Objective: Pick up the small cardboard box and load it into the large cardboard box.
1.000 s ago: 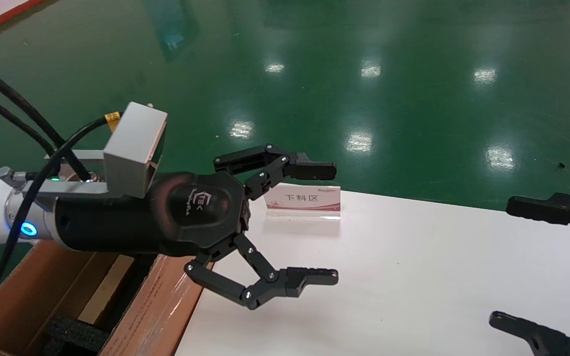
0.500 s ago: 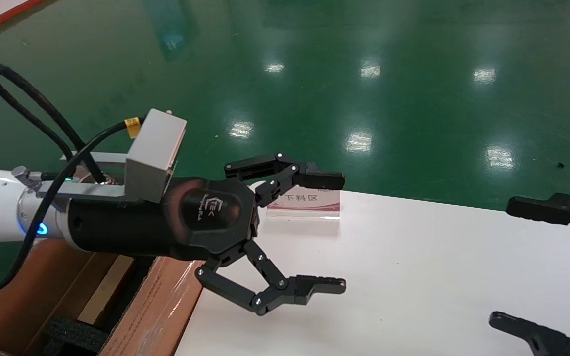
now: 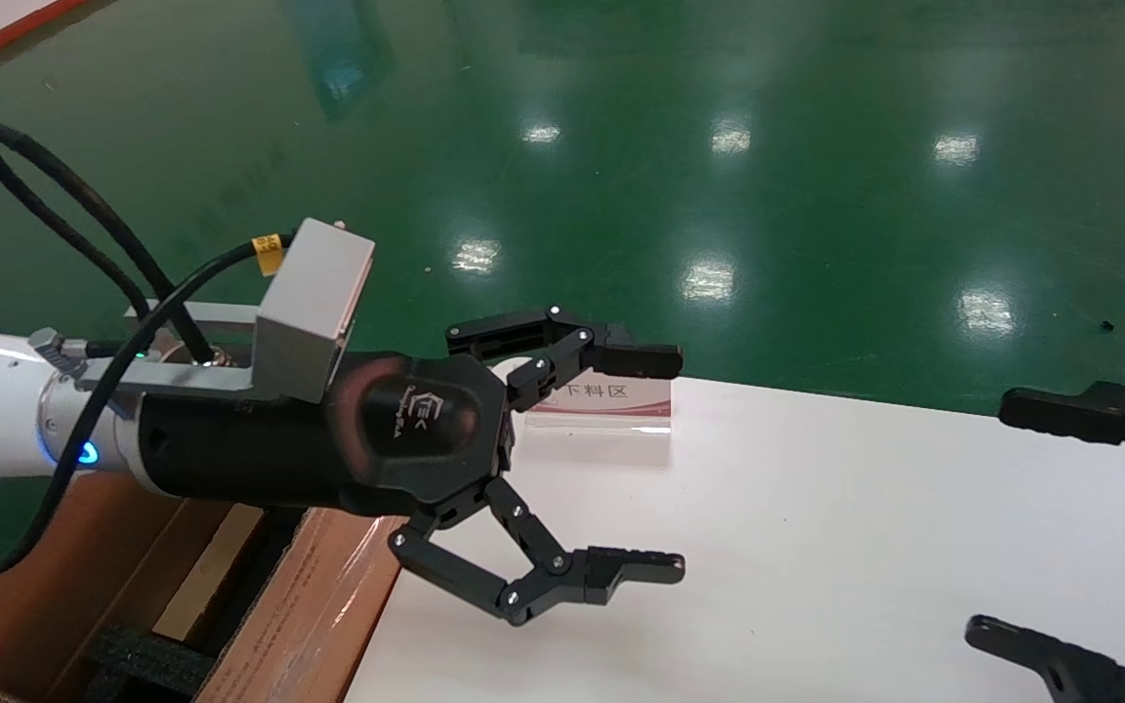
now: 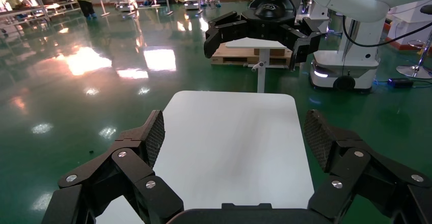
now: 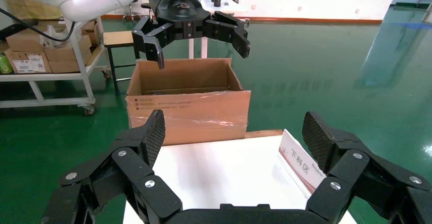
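Observation:
The small cardboard box shows in no view. The large cardboard box [image 3: 313,596] stands at the lower left beside the white table [image 3: 816,547], with glossy tape on its near flap and black foam [image 3: 147,659] inside. It also shows in the right wrist view [image 5: 188,109]. My left gripper [image 3: 668,462] is open and empty; it hovers past the box's flap, over the table's left end [image 4: 229,158]. My right gripper [image 3: 997,517] is open and empty at the table's right edge.
A small white and red sign [image 3: 611,400] with Chinese characters stands at the table's far edge, and also shows in the right wrist view [image 5: 300,163]. Green glossy floor surrounds the table. Shelves with cartons [image 5: 30,56] stand beyond the large box.
My left gripper has barely moved, still open. The right gripper has not moved.

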Robot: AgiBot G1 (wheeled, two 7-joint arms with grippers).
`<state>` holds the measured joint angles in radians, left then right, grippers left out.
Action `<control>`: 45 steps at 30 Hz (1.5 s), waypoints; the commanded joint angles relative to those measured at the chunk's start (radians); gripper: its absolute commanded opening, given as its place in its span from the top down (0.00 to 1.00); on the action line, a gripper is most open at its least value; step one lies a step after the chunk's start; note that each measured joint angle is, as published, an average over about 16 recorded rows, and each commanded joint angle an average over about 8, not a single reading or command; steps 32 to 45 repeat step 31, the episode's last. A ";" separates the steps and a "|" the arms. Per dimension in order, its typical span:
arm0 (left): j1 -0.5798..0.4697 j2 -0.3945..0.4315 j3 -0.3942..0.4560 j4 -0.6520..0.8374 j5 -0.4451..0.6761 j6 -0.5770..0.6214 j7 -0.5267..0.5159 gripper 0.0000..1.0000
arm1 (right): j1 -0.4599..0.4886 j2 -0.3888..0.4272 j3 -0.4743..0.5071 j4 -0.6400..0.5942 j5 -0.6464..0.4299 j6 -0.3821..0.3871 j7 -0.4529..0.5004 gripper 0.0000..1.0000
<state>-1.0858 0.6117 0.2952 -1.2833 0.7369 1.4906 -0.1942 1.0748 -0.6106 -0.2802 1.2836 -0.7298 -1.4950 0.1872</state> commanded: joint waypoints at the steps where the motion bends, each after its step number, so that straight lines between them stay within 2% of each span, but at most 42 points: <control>1: 0.001 0.000 -0.001 0.000 0.000 0.000 0.001 0.00 | 0.000 0.000 0.000 0.000 0.000 0.000 0.000 0.00; 45: 0.011 0.000 -0.015 0.000 -0.006 0.005 0.007 0.00 | 0.000 0.000 0.000 0.000 -0.001 -0.001 0.000 0.00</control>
